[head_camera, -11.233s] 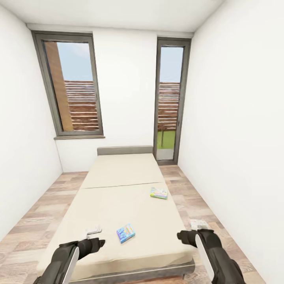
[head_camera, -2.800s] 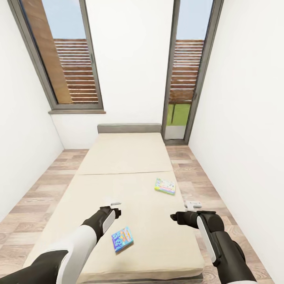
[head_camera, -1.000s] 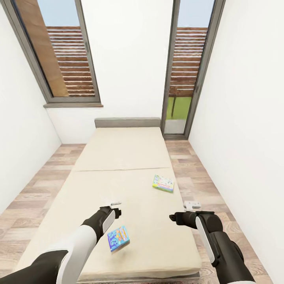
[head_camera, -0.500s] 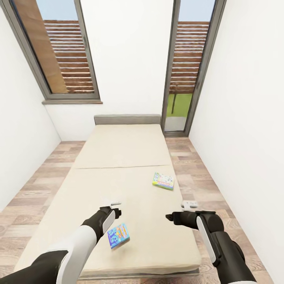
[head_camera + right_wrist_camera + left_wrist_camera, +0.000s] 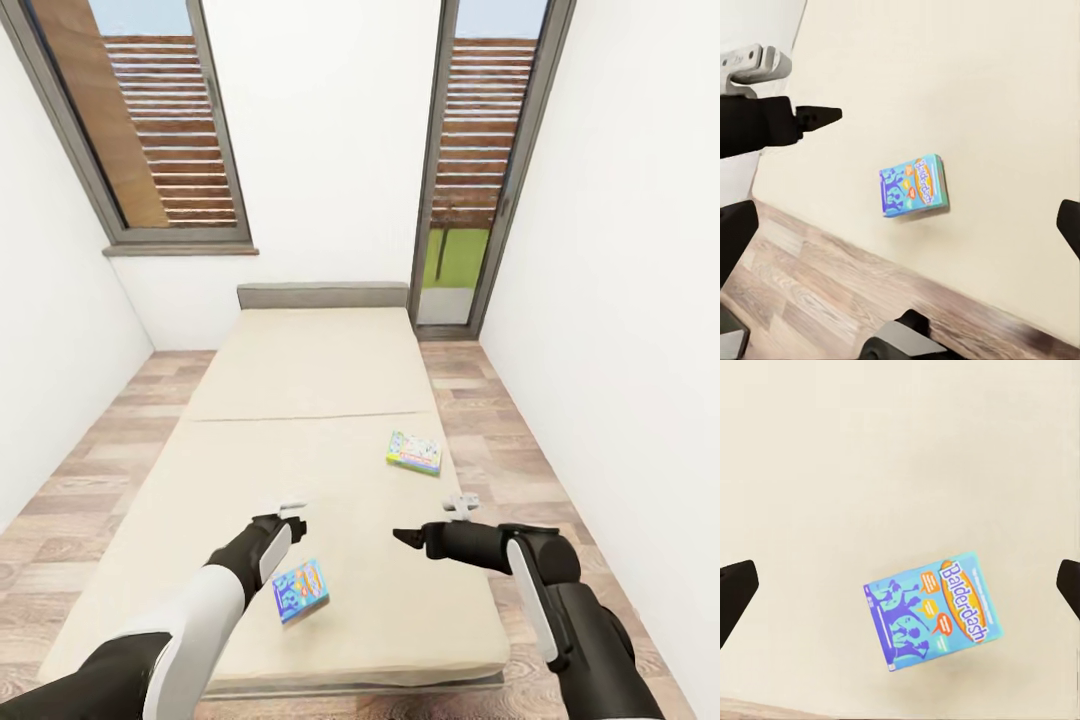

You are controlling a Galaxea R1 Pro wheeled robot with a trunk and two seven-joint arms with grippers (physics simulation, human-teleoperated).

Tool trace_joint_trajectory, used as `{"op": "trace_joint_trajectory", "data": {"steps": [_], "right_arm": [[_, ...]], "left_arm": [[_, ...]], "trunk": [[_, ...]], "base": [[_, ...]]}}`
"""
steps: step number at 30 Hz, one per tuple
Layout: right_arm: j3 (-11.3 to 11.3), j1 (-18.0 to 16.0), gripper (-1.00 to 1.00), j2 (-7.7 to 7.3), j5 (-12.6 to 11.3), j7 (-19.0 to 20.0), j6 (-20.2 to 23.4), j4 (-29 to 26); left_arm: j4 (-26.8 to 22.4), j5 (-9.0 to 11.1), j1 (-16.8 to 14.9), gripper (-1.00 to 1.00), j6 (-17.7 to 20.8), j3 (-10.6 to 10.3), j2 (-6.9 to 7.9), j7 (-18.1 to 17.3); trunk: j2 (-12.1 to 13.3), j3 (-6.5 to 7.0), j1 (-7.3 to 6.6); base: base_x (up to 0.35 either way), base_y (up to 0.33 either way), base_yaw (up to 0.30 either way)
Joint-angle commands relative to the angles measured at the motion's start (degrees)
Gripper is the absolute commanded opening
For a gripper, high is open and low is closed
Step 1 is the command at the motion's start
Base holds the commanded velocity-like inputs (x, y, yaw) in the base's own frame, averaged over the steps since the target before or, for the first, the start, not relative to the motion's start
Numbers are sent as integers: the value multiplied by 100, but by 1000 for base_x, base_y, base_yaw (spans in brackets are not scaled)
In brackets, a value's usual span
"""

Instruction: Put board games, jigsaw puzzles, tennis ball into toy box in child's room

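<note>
Hovering with its fingers spread above the blue board game (image 5: 301, 590) lying on the bed (image 5: 300, 400), the left gripper (image 5: 290, 515) is gripping nothing, the second board game (image 5: 414, 452) is lying untouched farther right, and the right gripper (image 5: 405, 538), fingers also spread, is holding nothing.

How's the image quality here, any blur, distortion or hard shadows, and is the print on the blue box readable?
Head view: wide-angle, window frames lean outward; even light, faint shadows. Left wrist view: sharp, blue game box reads "Balderdash". Right wrist view: same box small, title still readable.
</note>
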Motion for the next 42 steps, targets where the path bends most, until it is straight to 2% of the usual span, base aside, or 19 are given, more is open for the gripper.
{"op": "trace_joint_trajectory", "data": {"steps": [1,6,8,13,20,25,42], "right_arm": [[-12,-3,100,-11,-21,64,43,-23],[-25,-4,100,-128,-32,376,55,-77],[-36,-5,100,-181,-31,609,57,-88],[-167,-6,100,-215,-28,922,53,-92],[-351,-6,100,-239,-27,1024,52,-93],[-417,-6,100,-286,-29,1034,52,-82],[-435,-6,100,-314,20,1037,44,-67]], "left_arm": [[-85,7,-27,100,81,34,-5,13],[-426,15,-231,100,622,41,-5,7],[-512,17,-406,100,866,49,-5,7],[-559,19,-741,100,1075,54,-5,9],[-570,19,-910,100,1418,55,-5,16],[-570,19,-929,100,1485,55,-5,16],[-538,20,-934,100,1434,64,-5,9]], "trunk": [[-11,-21,3],[-11,-67,3],[-11,-85,3],[-11,-132,3],[-11,-196,3],[-11,-243,3],[-11,-400,3]], "base": [[0,0,0],[0,0,0],[0,0,0],[0,0,0],[0,0,0],[0,0,0],[0,0,0]]}}
